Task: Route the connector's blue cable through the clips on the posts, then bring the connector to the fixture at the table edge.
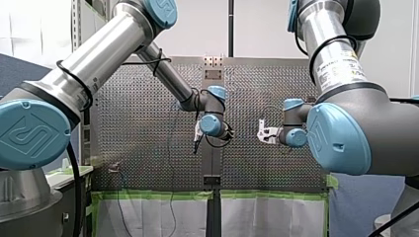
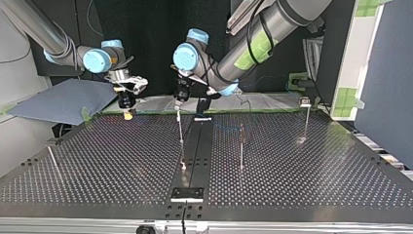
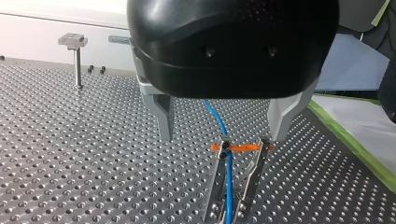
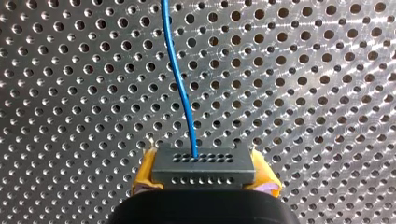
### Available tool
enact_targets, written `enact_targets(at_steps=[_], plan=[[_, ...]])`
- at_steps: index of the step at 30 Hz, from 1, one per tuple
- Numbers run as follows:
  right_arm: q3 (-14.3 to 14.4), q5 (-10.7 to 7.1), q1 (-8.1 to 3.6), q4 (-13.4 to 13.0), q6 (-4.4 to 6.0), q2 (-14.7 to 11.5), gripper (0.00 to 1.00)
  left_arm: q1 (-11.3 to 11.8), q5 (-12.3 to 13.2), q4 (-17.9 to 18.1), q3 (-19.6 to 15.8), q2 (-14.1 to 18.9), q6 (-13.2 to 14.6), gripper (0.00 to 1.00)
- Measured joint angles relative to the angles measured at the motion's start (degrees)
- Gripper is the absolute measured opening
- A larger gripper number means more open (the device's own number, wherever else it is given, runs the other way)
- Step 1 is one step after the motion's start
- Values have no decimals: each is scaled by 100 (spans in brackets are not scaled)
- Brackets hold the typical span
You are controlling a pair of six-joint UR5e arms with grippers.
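In the right wrist view my right gripper [image 4: 203, 173] is shut on the grey connector [image 4: 203, 164], with a yellow pad [image 4: 145, 171] on each side of it. The blue cable [image 4: 181, 84] runs out of the connector's face, ahead over the perforated table. In the left wrist view my left gripper [image 3: 224, 138] hangs open just above a thin post's clip [image 3: 225, 147] with an orange tab. The blue cable [image 3: 224, 130] passes between the metal fingers [image 3: 162, 115] and down along that post. The top view has my right gripper [image 2: 127, 111] at its left and my left gripper [image 2: 178, 104] over the middle post [image 2: 181, 141].
More thin posts [image 2: 241, 146] [image 2: 306, 119] [image 2: 52, 161] stand on the perforated table [image 2: 302, 170]. A black plate fixture [image 2: 187, 193] sits at the near edge in the top view. A post with a block head [image 3: 74, 43] stands beyond the left gripper. A blue-grey sheet [image 2: 63, 101] lies behind the table.
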Motion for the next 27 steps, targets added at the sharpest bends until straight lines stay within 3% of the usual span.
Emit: enact_targets(at_steps=[19, 27], plan=[[-3, -22, 1, -2, 0, 3, 0, -31, -17, 1, -14, 5, -10, 100], [-3, -30, 5, 8, 0, 6, 0, -174, -302, 260, -363, 313, -64, 100]])
